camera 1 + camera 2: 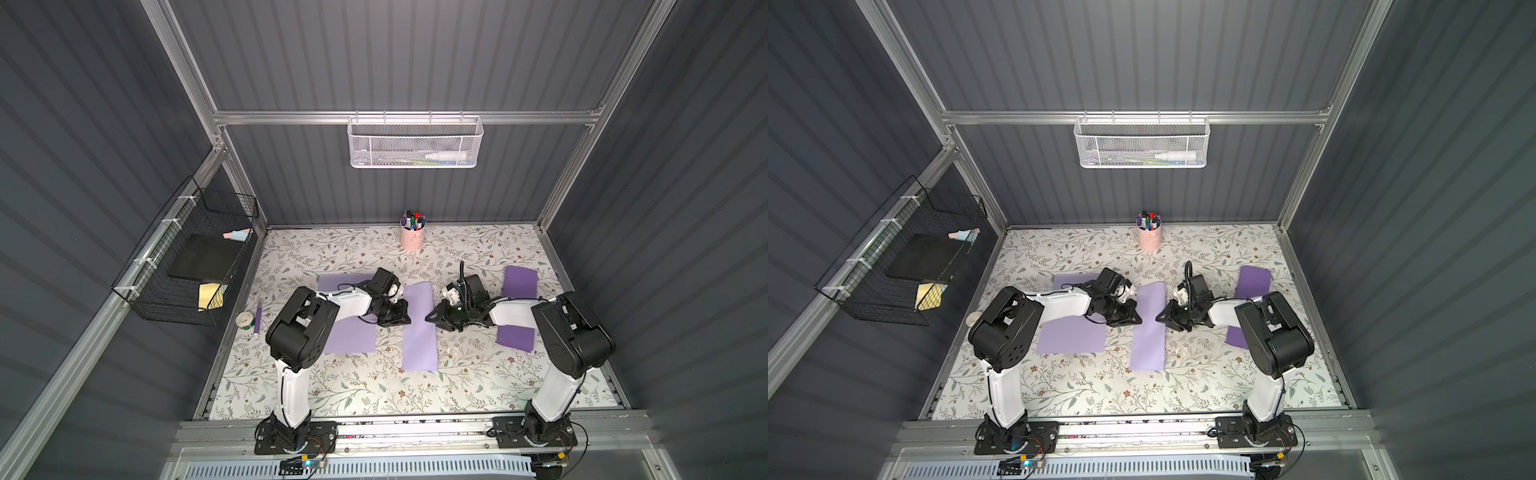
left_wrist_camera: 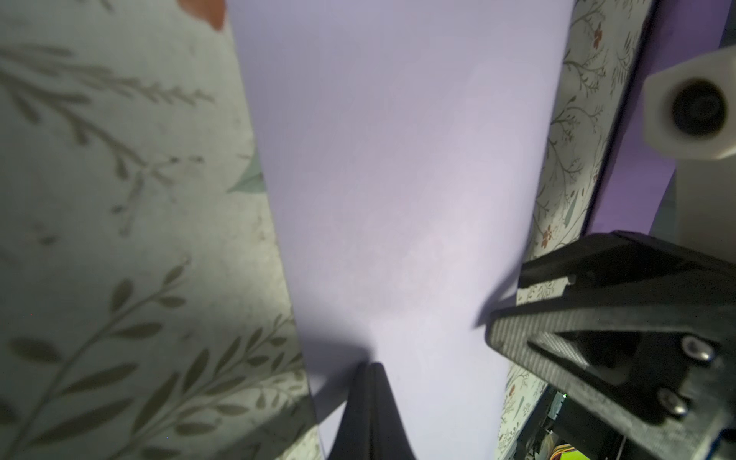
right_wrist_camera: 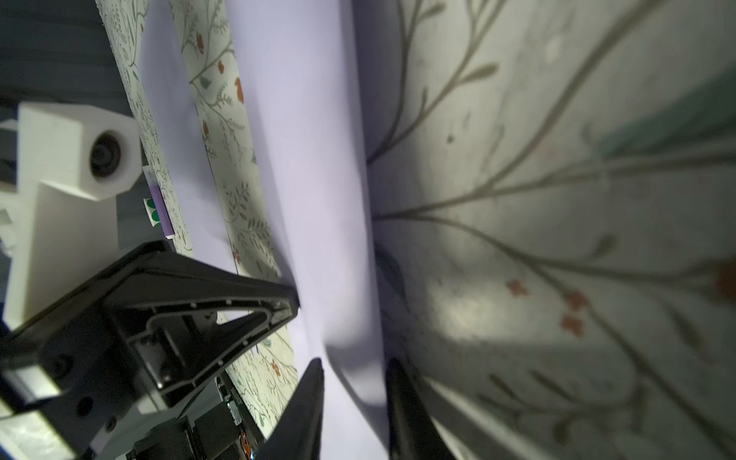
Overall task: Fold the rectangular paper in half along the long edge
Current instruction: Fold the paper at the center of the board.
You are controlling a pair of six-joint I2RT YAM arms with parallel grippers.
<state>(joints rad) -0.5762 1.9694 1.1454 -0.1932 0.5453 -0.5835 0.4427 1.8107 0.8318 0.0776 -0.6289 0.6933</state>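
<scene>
The rectangular paper (image 1: 419,332) (image 1: 1148,336) is a long, narrow lavender strip lying flat mid-table in both top views. My left gripper (image 1: 406,312) (image 2: 372,364) is shut, and its tip rests on the paper (image 2: 398,159) just inside the strip's left long edge, with nothing seen between the fingers. My right gripper (image 1: 429,318) (image 3: 354,364) is open a little. One finger is over the paper (image 3: 302,159) and the other over the tablecloth, so the strip's right long edge runs between them. The two gripper tips face each other across the strip.
A larger lavender sheet (image 1: 349,328) lies under my left arm. One dark purple paper lies under my right arm. A pink cup of markers (image 1: 412,237) stands at the back and a tape roll (image 1: 245,319) at the left edge. Wire baskets (image 1: 187,257) (image 1: 415,143) hang on the walls.
</scene>
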